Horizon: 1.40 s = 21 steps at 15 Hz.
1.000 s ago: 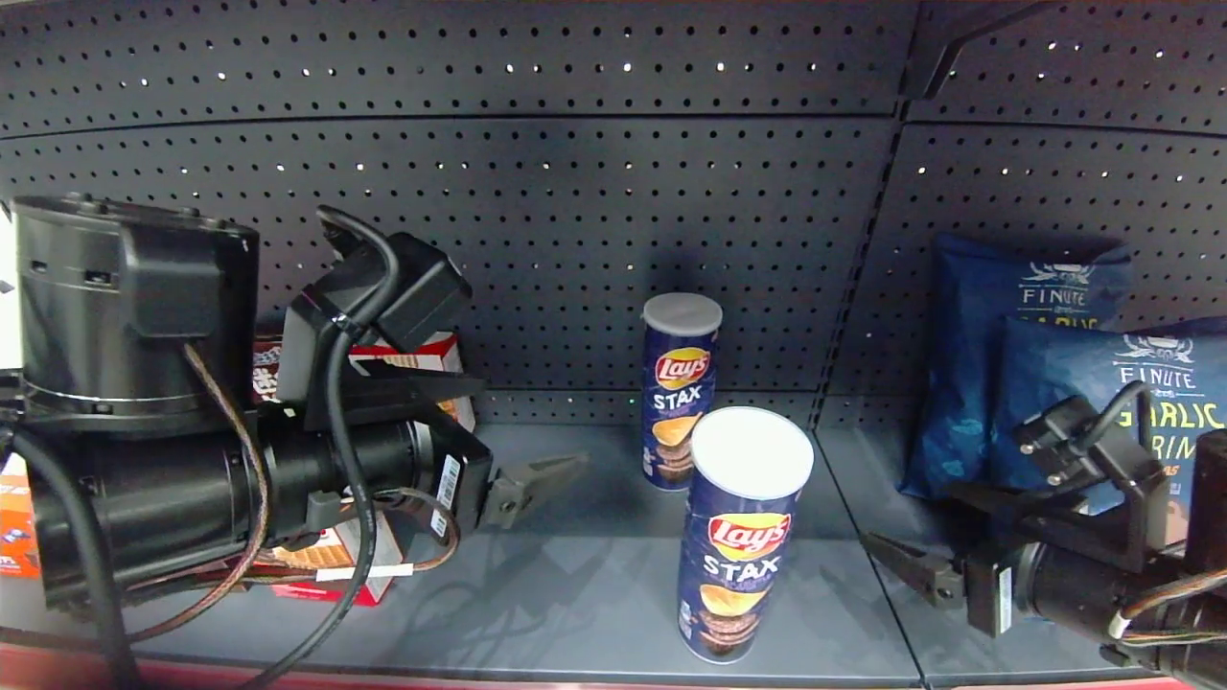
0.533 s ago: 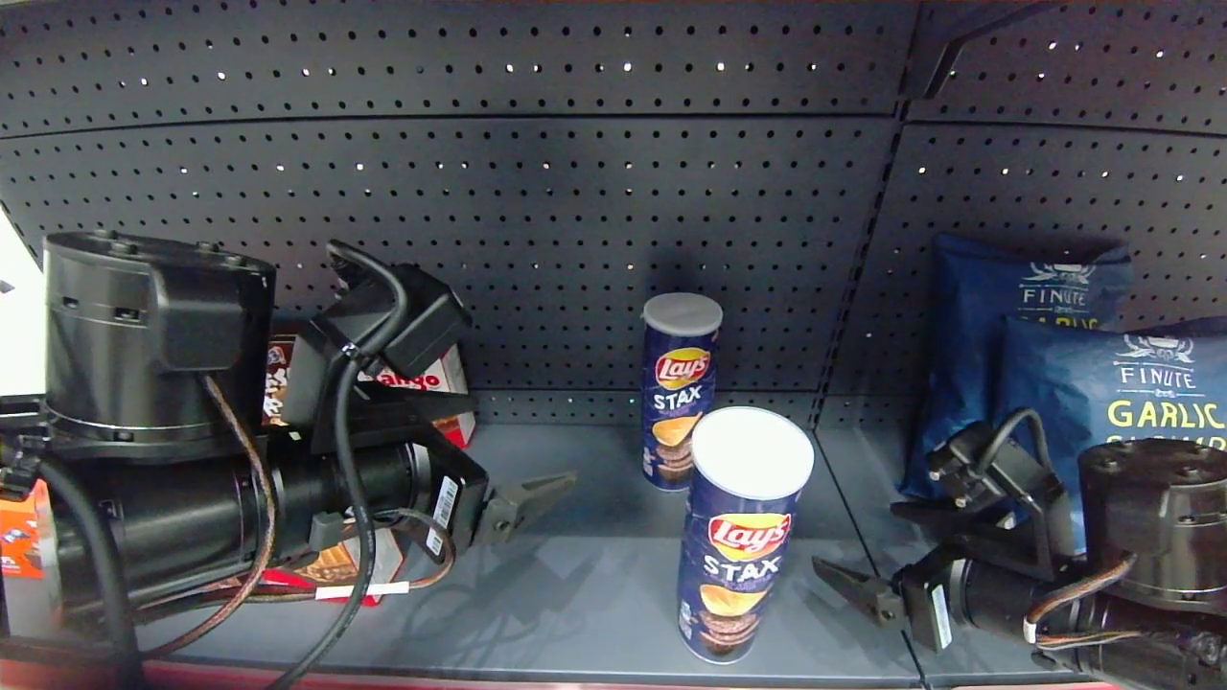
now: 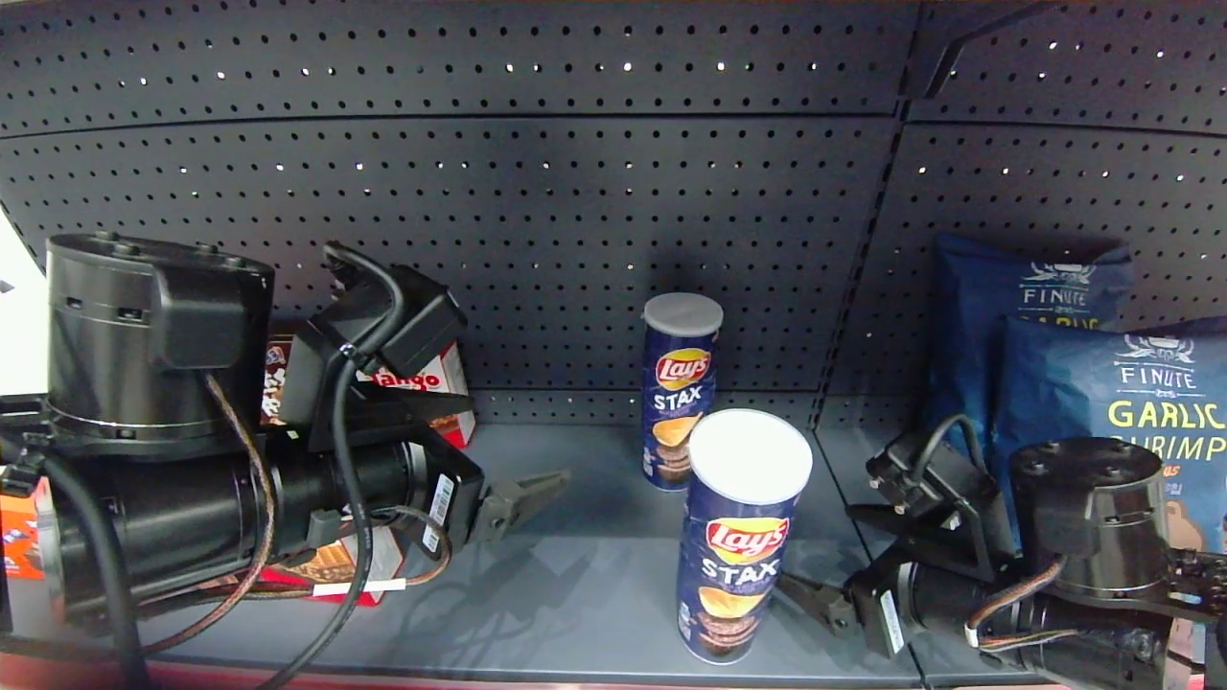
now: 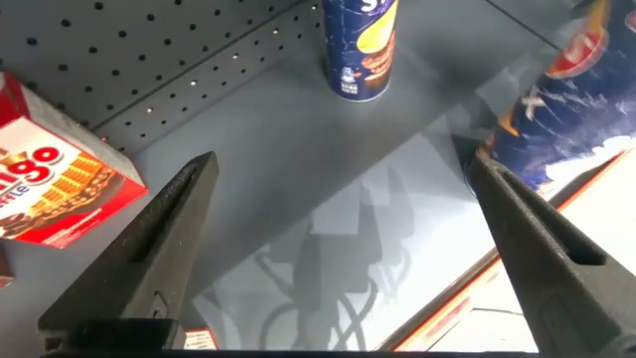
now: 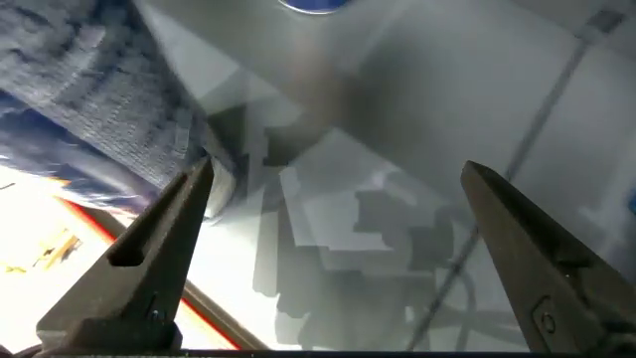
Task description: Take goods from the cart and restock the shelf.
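Two dark blue chip cans stand upright on the grey shelf (image 3: 575, 575): a rear can (image 3: 681, 388) by the pegboard and a front can (image 3: 738, 537) near the shelf's edge. My left gripper (image 3: 527, 494) hovers open and empty over the shelf, left of both cans. In the left wrist view, the left gripper (image 4: 343, 164) has the rear can (image 4: 360, 50) and the front can (image 4: 571, 109) beyond its fingers. My right gripper (image 3: 810, 602) sits low, just right of the front can's base. In the right wrist view, the right gripper (image 5: 336, 169) is open with bare shelf between its fingers.
Red wafer boxes (image 3: 422, 383) stand behind my left arm, and one shows again as a red box (image 4: 50, 189). Blue snack bags (image 3: 1102, 383) lean at the right, past a shelf seam. A pegboard wall (image 3: 575, 220) closes the back. The red front edge (image 3: 479, 682) runs below.
My right arm has slid left along the shelf until its finger is close to the front can's base. My left arm dropped slightly and then held still.
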### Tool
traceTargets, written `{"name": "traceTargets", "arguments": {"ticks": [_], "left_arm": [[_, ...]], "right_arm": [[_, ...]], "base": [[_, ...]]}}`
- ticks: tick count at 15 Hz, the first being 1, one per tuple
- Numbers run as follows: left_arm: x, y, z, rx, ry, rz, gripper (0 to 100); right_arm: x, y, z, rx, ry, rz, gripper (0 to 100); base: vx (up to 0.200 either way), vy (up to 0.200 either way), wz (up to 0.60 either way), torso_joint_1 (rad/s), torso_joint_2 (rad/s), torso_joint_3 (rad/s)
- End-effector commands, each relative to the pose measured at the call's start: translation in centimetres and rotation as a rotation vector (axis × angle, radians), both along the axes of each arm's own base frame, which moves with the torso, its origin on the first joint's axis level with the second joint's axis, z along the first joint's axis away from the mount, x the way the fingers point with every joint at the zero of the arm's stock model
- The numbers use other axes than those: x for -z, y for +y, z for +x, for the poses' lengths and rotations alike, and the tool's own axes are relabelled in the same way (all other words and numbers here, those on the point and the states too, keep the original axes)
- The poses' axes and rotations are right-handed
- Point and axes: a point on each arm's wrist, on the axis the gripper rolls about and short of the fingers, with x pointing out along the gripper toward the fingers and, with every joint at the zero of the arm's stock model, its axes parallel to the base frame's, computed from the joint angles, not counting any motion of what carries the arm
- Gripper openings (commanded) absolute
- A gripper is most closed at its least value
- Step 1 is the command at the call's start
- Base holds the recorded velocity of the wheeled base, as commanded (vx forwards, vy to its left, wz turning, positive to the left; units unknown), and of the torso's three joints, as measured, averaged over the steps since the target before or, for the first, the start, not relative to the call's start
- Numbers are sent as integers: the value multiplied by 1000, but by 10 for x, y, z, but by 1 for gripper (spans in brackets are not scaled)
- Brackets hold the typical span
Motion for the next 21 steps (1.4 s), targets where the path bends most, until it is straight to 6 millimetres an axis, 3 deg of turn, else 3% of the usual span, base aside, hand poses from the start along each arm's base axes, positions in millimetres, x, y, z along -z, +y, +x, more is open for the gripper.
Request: {"name": "traceTargets", "arguments": {"ticks": [1, 7, 13, 21], "left_arm": [[0, 0, 0, -1, -1, -1, 100], [1, 0, 0, -2, 2, 1, 100], [1, 1, 2, -7, 4, 3, 100], [1, 1, 2, -8, 3, 2, 100]], "right_arm": [[2, 4, 0, -15, 5, -4, 100], [4, 7, 1, -17, 3, -2, 100], [4, -12, -23, -25, 0, 1, 100], [3, 3, -20, -69, 2, 2, 100]], "base": [[0, 0, 0, 0, 0, 0], [0, 0, 0, 0, 0, 0], [0, 0, 0, 0, 0, 0], [0, 0, 0, 0, 0, 0]]}}
